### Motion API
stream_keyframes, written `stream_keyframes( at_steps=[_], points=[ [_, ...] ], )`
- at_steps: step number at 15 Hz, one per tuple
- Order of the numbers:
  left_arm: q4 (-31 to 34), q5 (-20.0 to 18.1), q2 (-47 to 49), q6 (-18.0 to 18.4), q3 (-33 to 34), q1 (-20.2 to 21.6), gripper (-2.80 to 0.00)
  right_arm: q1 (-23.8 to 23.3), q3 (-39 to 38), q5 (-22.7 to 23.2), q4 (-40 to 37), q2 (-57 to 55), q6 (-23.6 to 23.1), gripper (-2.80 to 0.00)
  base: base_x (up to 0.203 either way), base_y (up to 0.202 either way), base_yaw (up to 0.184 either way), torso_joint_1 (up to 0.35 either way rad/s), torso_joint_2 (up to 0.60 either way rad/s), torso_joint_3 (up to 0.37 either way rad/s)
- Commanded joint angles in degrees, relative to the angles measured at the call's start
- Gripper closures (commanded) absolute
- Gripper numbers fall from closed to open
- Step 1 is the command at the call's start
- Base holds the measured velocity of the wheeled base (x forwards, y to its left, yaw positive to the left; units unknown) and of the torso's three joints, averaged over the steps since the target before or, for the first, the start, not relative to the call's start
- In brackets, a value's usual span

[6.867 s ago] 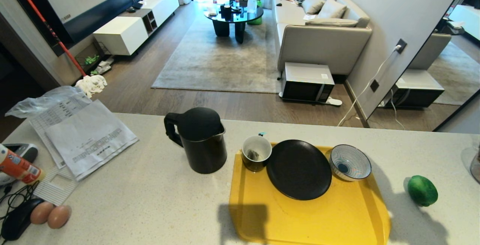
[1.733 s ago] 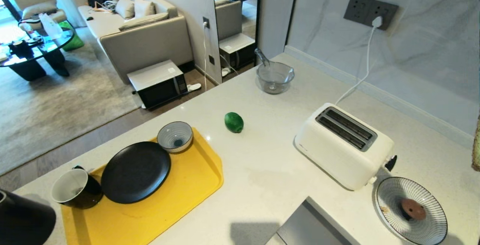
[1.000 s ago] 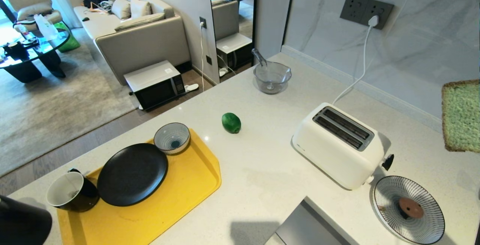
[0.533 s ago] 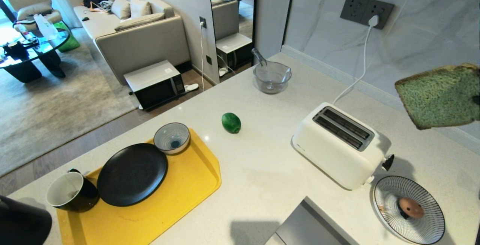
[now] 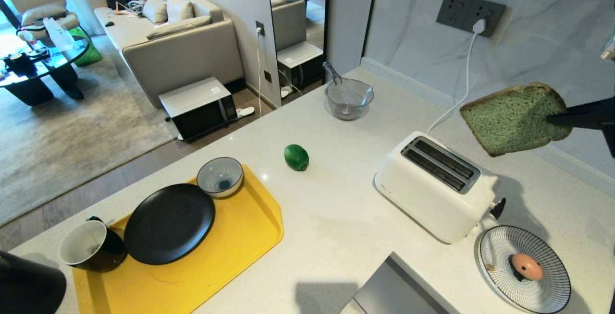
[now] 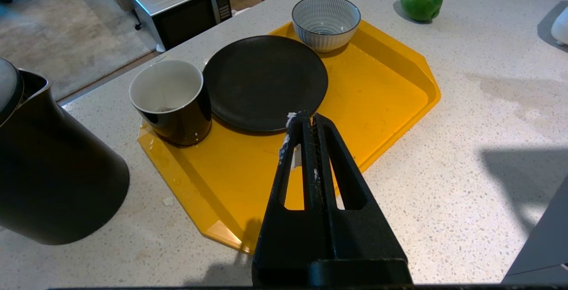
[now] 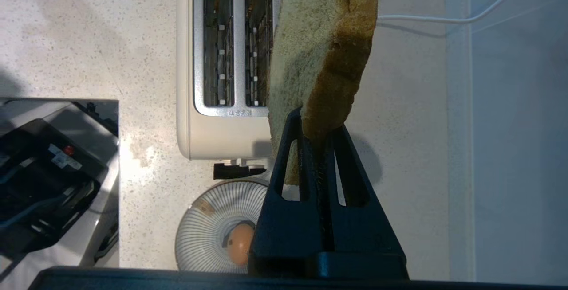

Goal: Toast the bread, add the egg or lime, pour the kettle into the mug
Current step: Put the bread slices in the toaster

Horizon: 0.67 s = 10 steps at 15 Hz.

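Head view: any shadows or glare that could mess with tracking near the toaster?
Head view: the bread held aloft in the right tool casts a dark shadow on the counter by the toaster; a second shadow lies at the near edge. Right wrist view: a bright glare patch on the counter beside the toaster; the bread's near face is in shade. Left wrist view: even light, soft shadows only.
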State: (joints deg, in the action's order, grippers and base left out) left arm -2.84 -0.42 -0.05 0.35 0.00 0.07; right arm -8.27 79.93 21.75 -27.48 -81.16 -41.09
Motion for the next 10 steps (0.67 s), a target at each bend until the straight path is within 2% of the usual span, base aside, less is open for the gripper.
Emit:
stream_keyframes(
  at_steps=[1,3,10],
  points=[
    [-0.06,-0.02,-0.13,0.00,0.97,0.01,0.00,-0.16,0.19,0.21,-0.05,-1.31,1.84,0.00,0.000,0.000,0.000,0.000,0.00,0.000],
    [-0.06,-0.02,-0.13,0.00,0.97,0.01,0.00,-0.17,0.07,1.38,-0.03,0.23,4.65,0.00,0.000,0.000,0.000,0.000,0.00,0.000],
    [-0.15,-0.10,-0.13,0.01,0.97,0.01,0.00,-0.26,0.52,1.37,-0.03,2.53,4.87,0.00,0.000,0.000,0.000,0.000,0.00,0.000]
  ],
)
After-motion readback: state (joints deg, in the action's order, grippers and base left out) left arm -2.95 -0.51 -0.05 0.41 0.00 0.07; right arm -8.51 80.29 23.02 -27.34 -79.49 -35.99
